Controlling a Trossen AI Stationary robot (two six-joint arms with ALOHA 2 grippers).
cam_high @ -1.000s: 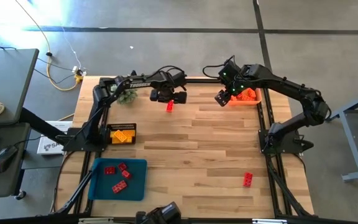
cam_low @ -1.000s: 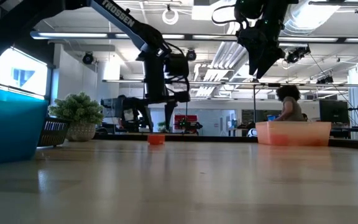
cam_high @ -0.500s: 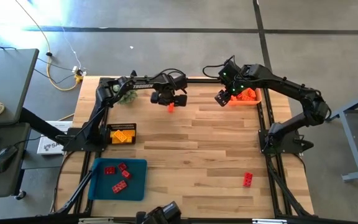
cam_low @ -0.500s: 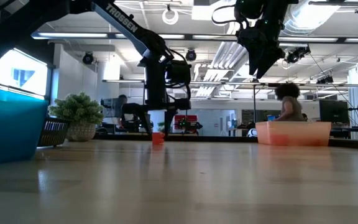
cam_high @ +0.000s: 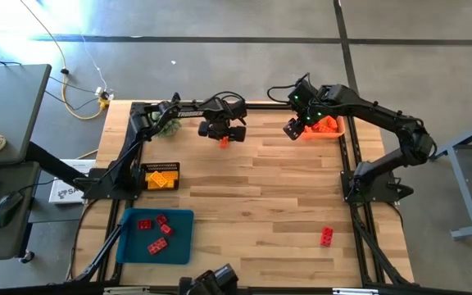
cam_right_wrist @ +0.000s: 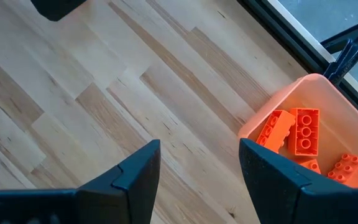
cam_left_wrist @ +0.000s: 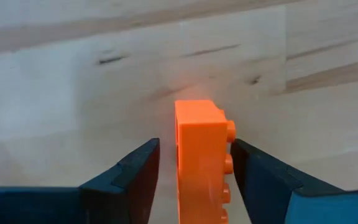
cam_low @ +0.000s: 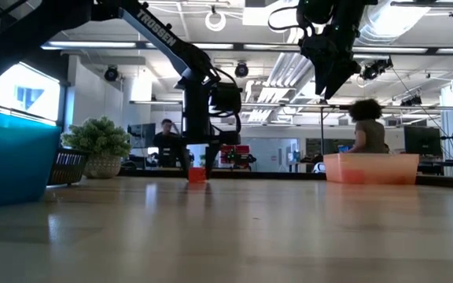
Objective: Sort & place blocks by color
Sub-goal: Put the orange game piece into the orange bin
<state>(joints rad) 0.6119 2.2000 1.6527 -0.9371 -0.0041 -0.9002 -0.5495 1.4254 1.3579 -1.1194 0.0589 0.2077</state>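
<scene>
Over on the left, a blue tray [cam_high: 156, 237] is holding four red blocks [cam_high: 155, 232], and behind it a dark basket [cam_high: 161, 176] is carrying yellow blocks [cam_high: 161, 177]. At the bench's [cam_high: 269, 205] far edge, the left gripper [cam_high: 224, 138] is straddling an orange block [cam_left_wrist: 201, 158], its fingers [cam_left_wrist: 126, 177] standing slightly apart on either side. Further right, the right gripper [cam_high: 294, 129], fingers half open, is hovering beside the pink bin [cam_right_wrist: 291, 99] of orange blocks [cam_right_wrist: 303, 130]. One red block [cam_high: 327, 237] is lying alone near the bench's front right.
</scene>
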